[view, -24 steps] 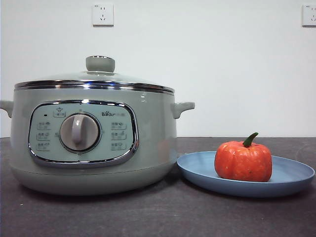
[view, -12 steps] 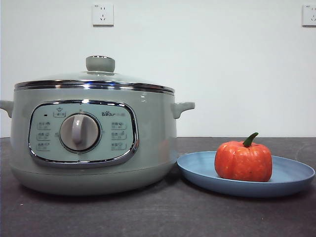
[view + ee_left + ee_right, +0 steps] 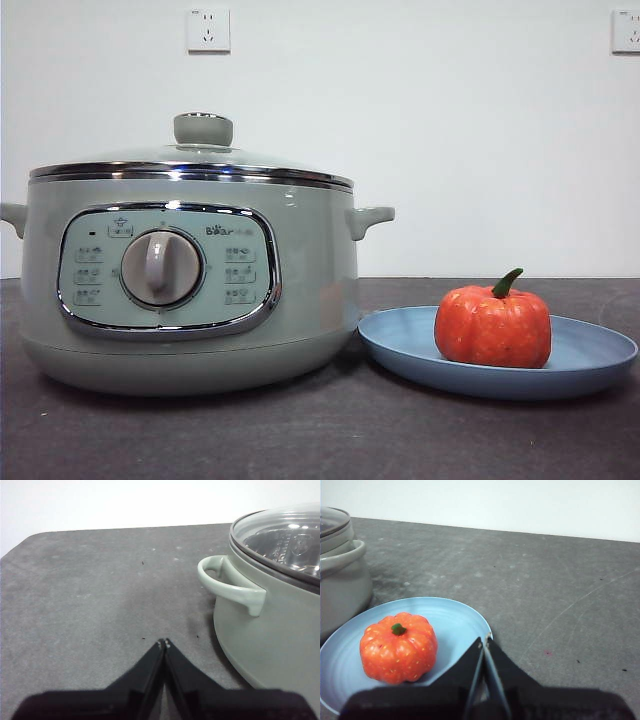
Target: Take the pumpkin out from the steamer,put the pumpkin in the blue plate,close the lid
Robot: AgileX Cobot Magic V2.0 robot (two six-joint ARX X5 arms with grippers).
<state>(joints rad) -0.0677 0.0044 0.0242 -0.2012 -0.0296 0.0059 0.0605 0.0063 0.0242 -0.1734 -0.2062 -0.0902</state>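
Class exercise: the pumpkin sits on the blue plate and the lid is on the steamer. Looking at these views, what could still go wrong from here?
1. The right gripper, jaws shut, hangs back from the blue plate and the pumpkin; a careless move could nudge either.
2. The left gripper, jaws shut, waits near the steamer side handle and might clip it.
3. The plate edge looks very close to the steamer base, so bumping one may shift the other.

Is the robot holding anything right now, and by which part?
Nothing. Both end effectors are shut and empty; the pumpkin sits free on the blue plate.
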